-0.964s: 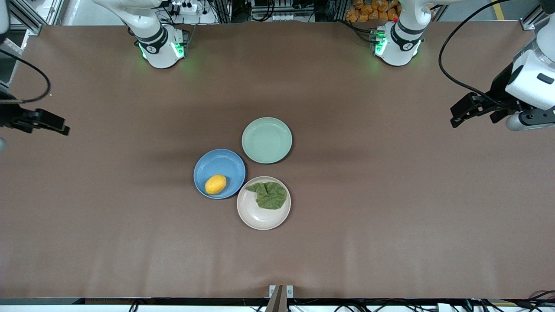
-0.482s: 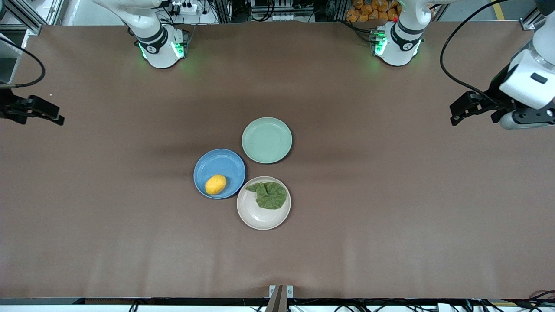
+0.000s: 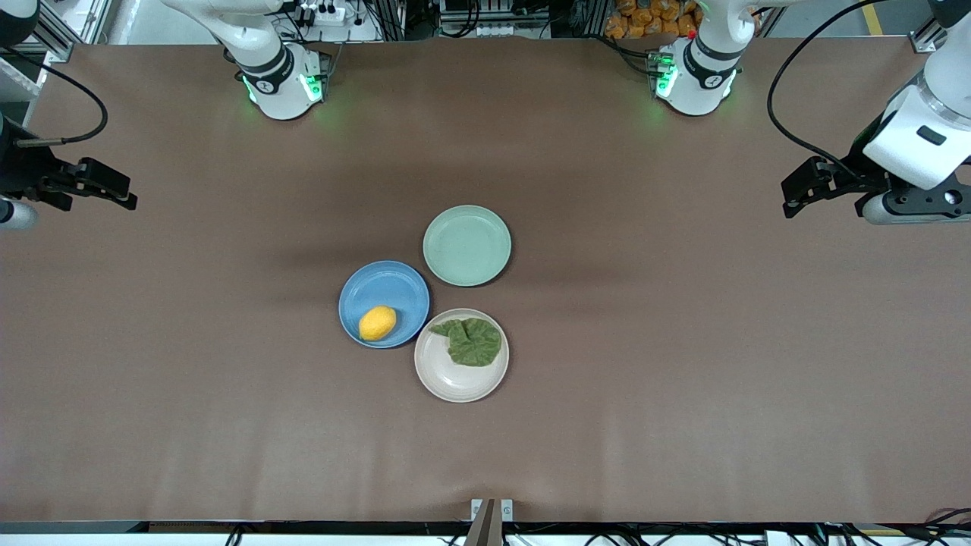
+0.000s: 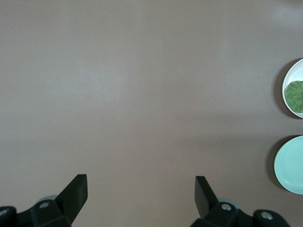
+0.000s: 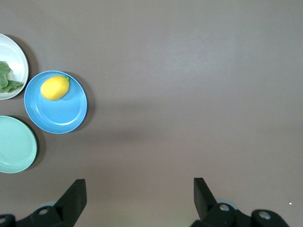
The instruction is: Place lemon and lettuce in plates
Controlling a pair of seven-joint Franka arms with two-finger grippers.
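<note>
The yellow lemon (image 3: pixel 377 323) lies in the blue plate (image 3: pixel 387 284) at the table's middle; both show in the right wrist view, lemon (image 5: pixel 55 88) in plate (image 5: pixel 61 116). The crinkled green lettuce (image 3: pixel 472 342) lies in the pinkish-beige plate (image 3: pixel 455 383), also in the left wrist view (image 4: pixel 297 93). My left gripper (image 3: pixel 789 199) is open and empty, high over the left arm's end of the table. My right gripper (image 3: pixel 125 196) is open and empty, high over the right arm's end.
An empty pale green plate (image 3: pixel 466 245) sits beside the other two, farther from the front camera. It also shows in the left wrist view (image 4: pixel 291 164) and the right wrist view (image 5: pixel 14 144). Brown table all around.
Both arms have shifted a little at the table's ends; the right gripper rose and moved slightly inward. The lemon, lettuce and plates have not moved.
</note>
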